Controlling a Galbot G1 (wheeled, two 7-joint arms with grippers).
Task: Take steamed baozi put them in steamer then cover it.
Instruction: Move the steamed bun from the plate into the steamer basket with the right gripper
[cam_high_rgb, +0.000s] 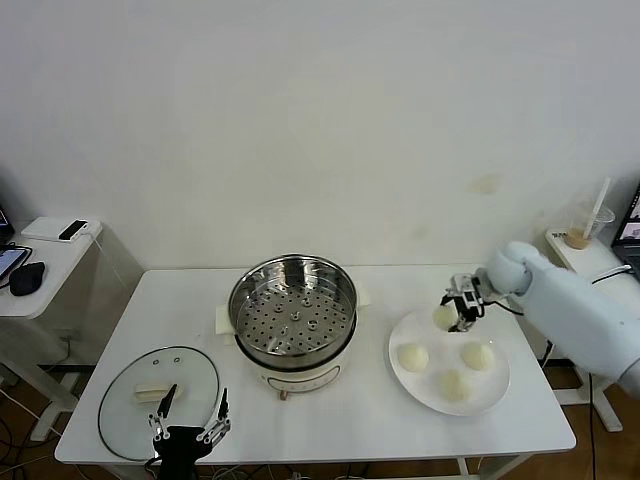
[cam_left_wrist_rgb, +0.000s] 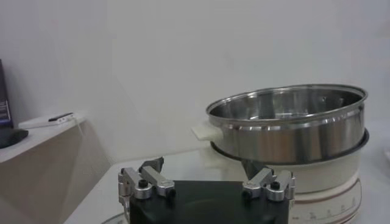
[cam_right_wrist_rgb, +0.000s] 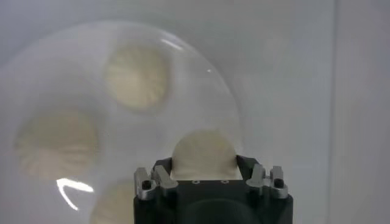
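My right gripper (cam_high_rgb: 459, 313) is shut on one cream-white baozi (cam_high_rgb: 445, 316), holding it over the far left edge of the white plate. In the right wrist view the held baozi (cam_right_wrist_rgb: 204, 149) sits between the two jaws of that gripper (cam_right_wrist_rgb: 204, 162). Three more baozi (cam_high_rgb: 413, 356) lie on the plate. The shiny steamer (cam_high_rgb: 293, 310) stands empty at the table's middle, and shows in the left wrist view (cam_left_wrist_rgb: 286, 122). The glass cover (cam_high_rgb: 190, 375) lies flat at the front left. My left gripper (cam_high_rgb: 190, 425) is open and empty at the front edge beside it (cam_left_wrist_rgb: 204, 165).
The white plate (cam_high_rgb: 500, 388) lies at the right of the table. A low side table (cam_high_rgb: 40, 262) with a phone and a mouse stands to the left. A cup with a straw (cam_high_rgb: 585, 228) stands on a ledge at the far right.
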